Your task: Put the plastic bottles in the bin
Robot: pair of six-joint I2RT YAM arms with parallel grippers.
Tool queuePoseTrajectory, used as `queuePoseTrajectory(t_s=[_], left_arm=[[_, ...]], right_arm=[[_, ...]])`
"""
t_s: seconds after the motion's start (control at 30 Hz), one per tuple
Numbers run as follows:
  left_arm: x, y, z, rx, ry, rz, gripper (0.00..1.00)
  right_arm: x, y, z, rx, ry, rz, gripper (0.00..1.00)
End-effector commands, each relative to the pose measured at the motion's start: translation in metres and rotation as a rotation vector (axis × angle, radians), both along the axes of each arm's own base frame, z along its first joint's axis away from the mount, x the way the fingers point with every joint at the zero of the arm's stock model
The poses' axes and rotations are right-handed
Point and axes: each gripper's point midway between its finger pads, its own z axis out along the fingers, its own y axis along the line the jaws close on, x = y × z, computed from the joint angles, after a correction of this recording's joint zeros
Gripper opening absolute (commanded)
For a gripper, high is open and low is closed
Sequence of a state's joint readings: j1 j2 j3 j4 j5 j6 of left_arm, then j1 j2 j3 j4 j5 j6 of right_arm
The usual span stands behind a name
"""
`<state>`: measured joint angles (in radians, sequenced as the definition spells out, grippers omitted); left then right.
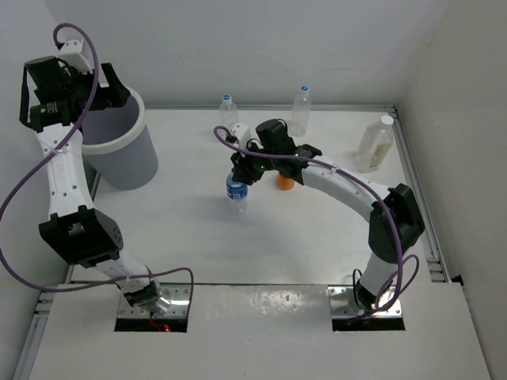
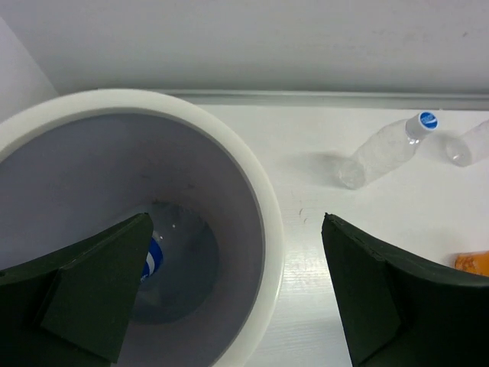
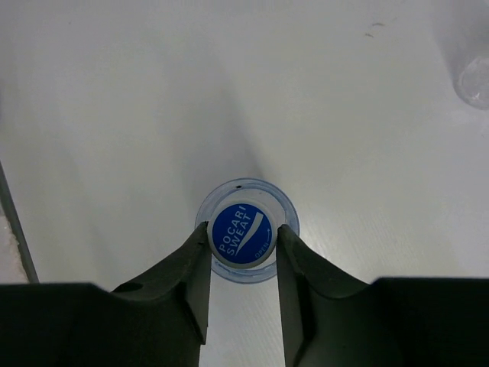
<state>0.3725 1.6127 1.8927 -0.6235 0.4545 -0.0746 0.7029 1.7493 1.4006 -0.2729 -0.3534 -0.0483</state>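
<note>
- Spreading out beneath both tools: the white worktop [image 1: 198, 253].
- Standing directly under the left tool [image 2: 237, 219]: the bin [image 1: 131, 166], already holding one blue-labelled bottle [image 2: 153, 260] at its bottom.
- Hovering there with the left arm raised high, fingers spread wide, gripping nothing.
- Reaching the right arm far forward, wrist slanting down, right tool [image 3: 243, 243] pinching the clear bottle [image 1: 237, 191] by its blue cap [image 3: 243, 235].
- Judging that bottle light, thin-walled and slippery, and so favouring the stiff cap or neck as the hold.
- Waiting beyond the right tool: a blue-capped bottle [image 1: 228, 109] and a second one [image 1: 301, 104].
- Sitting just beside it: an orange bottle [image 1: 285, 184].
- Standing well off to its right: a whitish bottle [image 1: 375, 146].
</note>
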Motion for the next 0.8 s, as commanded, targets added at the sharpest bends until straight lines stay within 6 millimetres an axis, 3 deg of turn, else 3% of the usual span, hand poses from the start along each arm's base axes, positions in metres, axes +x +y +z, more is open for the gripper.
queuePoseTrajectory(t_s=[0.0, 0.13, 0.17, 0.2, 0.27, 0.3, 0.37, 0.4, 0.43, 0.47, 0.53, 0.57, 0.63, 0.77], left_arm=[[-0.003, -0.011, 0.01, 0.032, -0.043, -0.052, 1.0], [-0.007, -0.024, 0.013, 0.057, -0.063, -0.111, 1.0], [-0.009, -0.033, 0.013, 0.065, -0.068, -0.142, 1.0], [-0.009, -0.035, 0.006, 0.086, -0.061, -0.176, 1.0], [-0.018, -0.067, 0.009, 0.104, -0.089, -0.304, 1.0], [-0.029, -0.091, 0.01, 0.131, -0.115, -0.405, 1.0], [-0.042, -0.118, 0.008, 0.155, -0.13, -0.505, 1.0], [-0.054, -0.132, 0.013, 0.202, -0.16, -0.556, 1.0], [-0.062, -0.158, 0.003, 0.202, -0.15, -0.63, 1.0], [-0.069, -0.172, 0.002, 0.21, -0.157, -0.668, 1.0], [-0.08, -0.197, -0.004, 0.212, -0.155, -0.732, 1.0], [-0.089, -0.219, -0.004, 0.223, -0.161, -0.783, 1.0], [-0.105, -0.244, -0.008, 0.222, -0.162, -0.849, 1.0], [-0.117, -0.272, -0.013, 0.211, -0.152, -0.915, 1.0]], right_arm=[[0.005, 0.005, 0.01, 0.028, -0.05, 0.011, 0.31], [0.007, 0.003, 0.011, 0.032, -0.051, 0.007, 0.02], [0.007, 0.003, 0.014, 0.036, -0.056, 0.006, 0.0], [0.006, 0.003, 0.02, 0.043, -0.056, 0.006, 0.0], [0.007, 0.001, 0.03, 0.063, -0.055, -0.002, 0.0], [0.013, -0.003, 0.043, 0.083, -0.057, -0.023, 0.0], [0.016, -0.002, 0.075, 0.155, -0.053, -0.036, 0.0], [0.028, -0.013, 0.082, 0.176, -0.036, -0.083, 0.0], [0.029, -0.014, 0.092, 0.204, -0.018, -0.099, 0.0], [0.031, -0.014, 0.115, 0.246, -0.031, -0.095, 0.0], [0.034, -0.022, 0.134, 0.308, 0.013, -0.118, 0.0], [0.041, -0.029, 0.147, 0.334, 0.0, -0.136, 0.0], [0.036, -0.032, 0.166, 0.39, 0.023, -0.128, 0.0], [0.026, -0.036, 0.191, 0.456, 0.045, -0.122, 0.0]])
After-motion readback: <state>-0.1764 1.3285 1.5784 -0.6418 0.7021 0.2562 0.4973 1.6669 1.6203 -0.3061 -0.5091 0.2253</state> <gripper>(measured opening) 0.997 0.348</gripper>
